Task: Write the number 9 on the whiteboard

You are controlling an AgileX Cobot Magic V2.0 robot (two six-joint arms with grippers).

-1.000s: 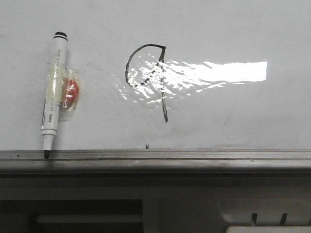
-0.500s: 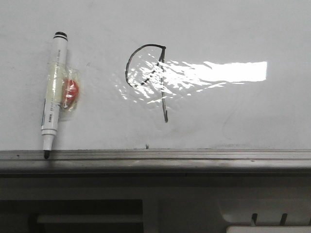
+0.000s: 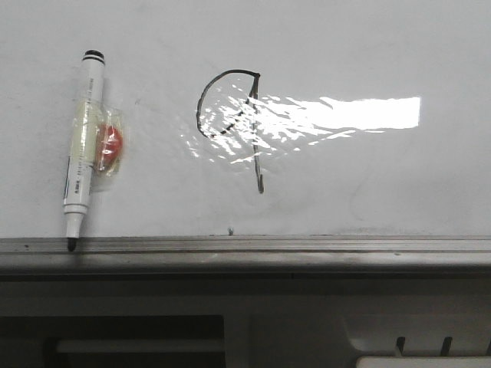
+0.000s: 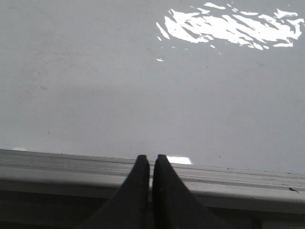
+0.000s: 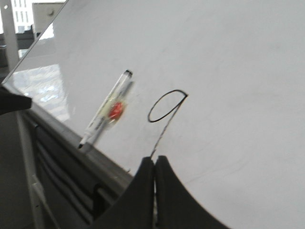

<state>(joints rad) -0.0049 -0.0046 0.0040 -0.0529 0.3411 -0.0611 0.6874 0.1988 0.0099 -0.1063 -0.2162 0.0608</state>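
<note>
The whiteboard (image 3: 368, 46) fills the front view, glossy, with a bright glare patch. The number 9 (image 3: 258, 169) is drawn on it in thin black line, a rounded loop and a long stem hooked at its end. Neither gripper shows in the front view. My left gripper (image 4: 151, 157) is shut and empty, over the grey tray rail (image 4: 57, 164) and facing bare board. My right gripper (image 5: 155, 159) is shut and empty, away from the 9 (image 5: 169, 125).
A white marker (image 3: 83, 146) with its black tip on the rail (image 3: 307, 247) hangs on the board left of the 9, with a red piece (image 3: 111, 144) under clear tape. It also shows in the right wrist view (image 5: 106, 114). Grey housing with dark slots lies below the rail.
</note>
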